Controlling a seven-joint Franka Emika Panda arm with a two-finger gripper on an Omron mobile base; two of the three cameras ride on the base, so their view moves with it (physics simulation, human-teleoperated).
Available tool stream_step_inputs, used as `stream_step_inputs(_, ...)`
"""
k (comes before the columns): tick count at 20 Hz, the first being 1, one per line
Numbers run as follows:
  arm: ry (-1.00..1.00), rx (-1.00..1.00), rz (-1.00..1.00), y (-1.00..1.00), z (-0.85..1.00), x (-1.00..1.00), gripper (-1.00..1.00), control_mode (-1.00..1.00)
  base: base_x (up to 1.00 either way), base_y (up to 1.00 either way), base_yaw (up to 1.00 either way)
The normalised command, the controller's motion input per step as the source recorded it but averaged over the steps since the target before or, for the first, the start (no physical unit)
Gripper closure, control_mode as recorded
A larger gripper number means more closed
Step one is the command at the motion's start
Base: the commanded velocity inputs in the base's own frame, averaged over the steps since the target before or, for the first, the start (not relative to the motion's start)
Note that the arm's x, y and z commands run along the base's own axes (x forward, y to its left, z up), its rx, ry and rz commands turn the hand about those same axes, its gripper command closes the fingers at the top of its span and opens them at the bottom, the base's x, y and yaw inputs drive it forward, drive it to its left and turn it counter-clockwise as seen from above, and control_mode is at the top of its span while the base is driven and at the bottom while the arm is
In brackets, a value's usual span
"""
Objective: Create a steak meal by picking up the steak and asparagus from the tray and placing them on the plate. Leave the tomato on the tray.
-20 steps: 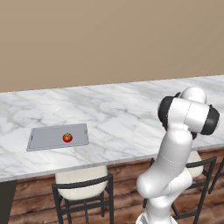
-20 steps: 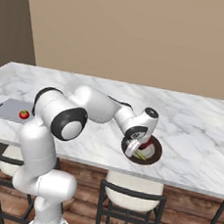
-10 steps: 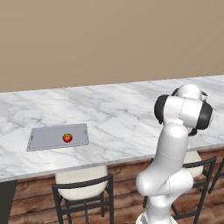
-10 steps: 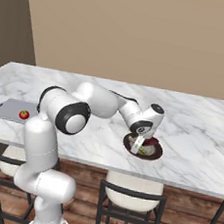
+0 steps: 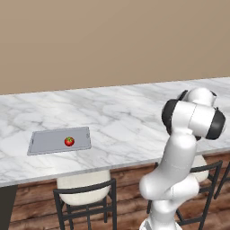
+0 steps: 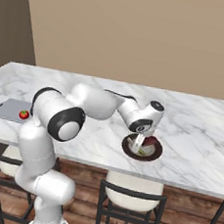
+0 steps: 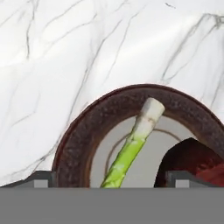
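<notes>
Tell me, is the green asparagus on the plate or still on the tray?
On the plate. The asparagus lies across the plate beside the steak; the tray holds just the tomato.

Plain tan wall [image 5: 112, 40] set behind a long white marble counter [image 5: 121, 117] with grey veining, floor of reddish-brown wood planks [image 6: 186, 211], dark metal-framed stools [image 5: 85, 197] (cream cushioned seats) tucked beneath the overhang, darker brown wall section [image 6: 11, 23] seen at the left of the right base view, even diffuse lighting.

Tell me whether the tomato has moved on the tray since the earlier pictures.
No. The tomato sits at the same spot right of the tray's middle.
</notes>
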Motion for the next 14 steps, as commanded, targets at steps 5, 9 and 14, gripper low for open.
stream_step_inputs(5, -0.01, -0.16, 0.00, 0.54, 0.55, -0.58, -1.00, -1.00, 0.00, 0.00, 0.00)
stream_step_inputs(9, -0.03, -0.17, 0.00, 0.55, 0.57, -0.72, -1.00, -1.00, 0.00, 0.00, 0.00)
stream_step_inputs(14, -0.22, -0.18, 0.00, 0.62, 0.85, -0.90, -1.00, -1.00, 0.00, 0.00, 0.00)
